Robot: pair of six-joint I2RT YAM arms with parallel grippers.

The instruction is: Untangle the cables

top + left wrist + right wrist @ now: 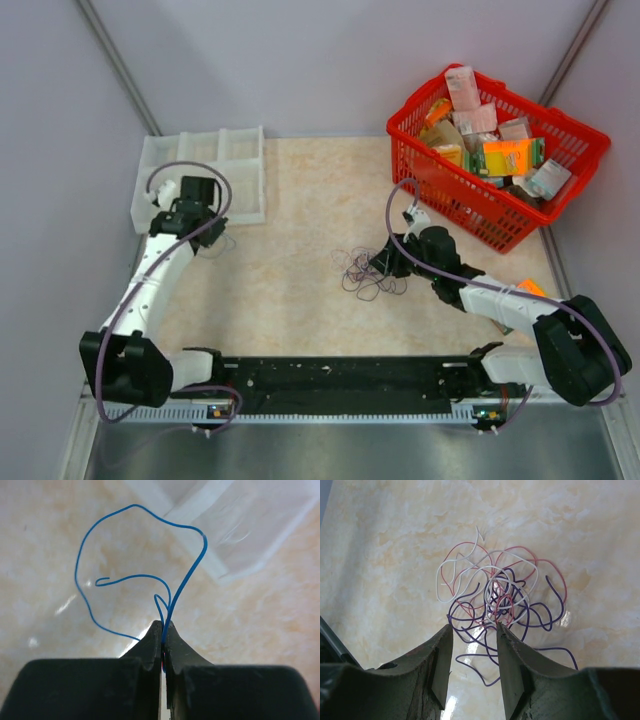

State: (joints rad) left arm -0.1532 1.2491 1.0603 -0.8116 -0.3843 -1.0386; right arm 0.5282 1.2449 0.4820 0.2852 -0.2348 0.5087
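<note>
One blue wire (132, 505) is free, pinched in the left gripper's (163, 627) closed fingers; the purple-red-white knot (495, 592) lies just ahead of the right gripper's (474, 630) spread fingers, not yet undone.

The left arm (150, 285) reaches toward the far-left corner of the desk (290, 200). The left tool (162, 630) is closed tight, its fingertips pinching a blue cable (205, 545). The right arm (500, 300) stretches from the near-right corner toward the desk's middle. The right tool (474, 630) sits low, its fingers parted and holding nothing.
</note>
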